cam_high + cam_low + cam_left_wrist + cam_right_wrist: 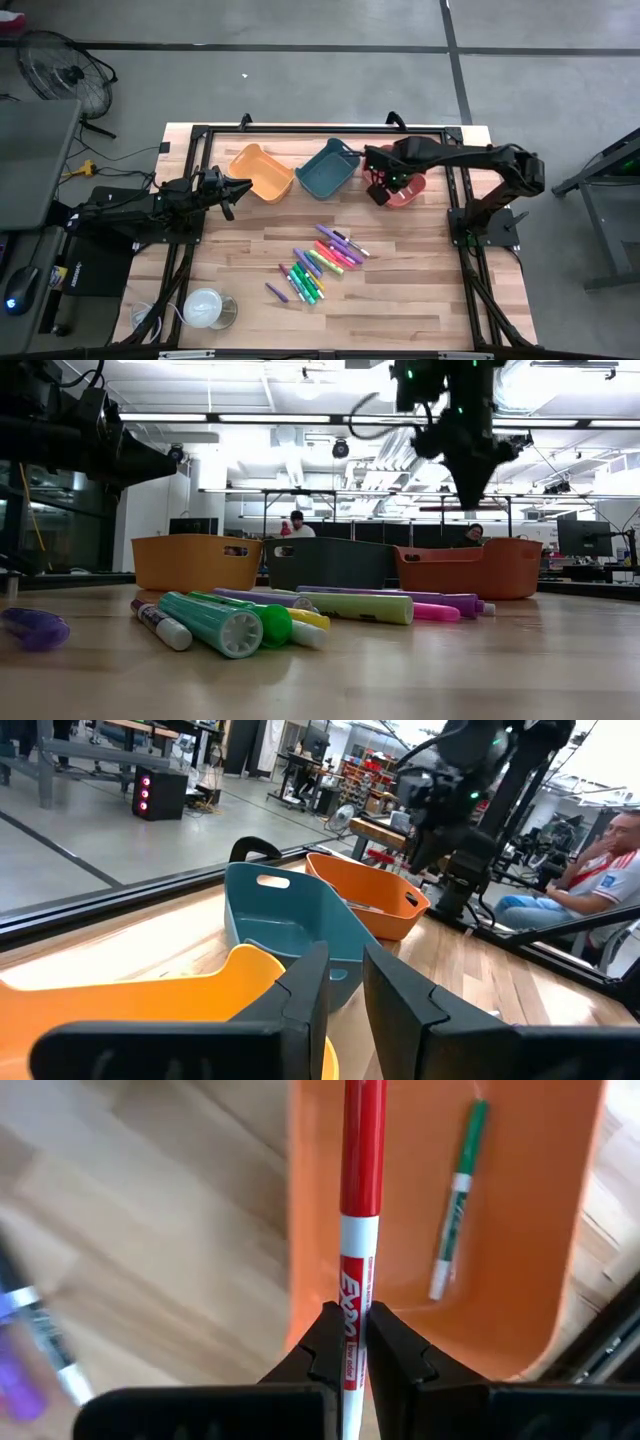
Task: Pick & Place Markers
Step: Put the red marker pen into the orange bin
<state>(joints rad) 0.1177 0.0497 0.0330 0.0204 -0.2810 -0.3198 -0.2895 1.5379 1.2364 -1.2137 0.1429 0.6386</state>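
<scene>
Three plastic bins are seen from above on the pale wooden table (400, 300): a yellow-orange bin (262, 171), a teal bin (327, 168) and a red-orange bin (404, 189), the last largely hidden under the right gripper (378, 186). The loose bright markers (320, 262) lie clustered mid-table; a white round cup (203, 307) sits near the front edge. The left gripper (240, 188) is held beside the yellow-orange bin.

At table height, markers (262, 618) fill the foreground; a seated person (296, 523) is partly hidden behind the bins.

From the left wrist, its fingers (305, 995) are seen slightly apart with nothing between them.

From the right wrist, a red-and-white marker (358, 1230) is clamped over the red-orange bin (520, 1260), where a green marker (456, 1202) lies; its top end is cut off.
</scene>
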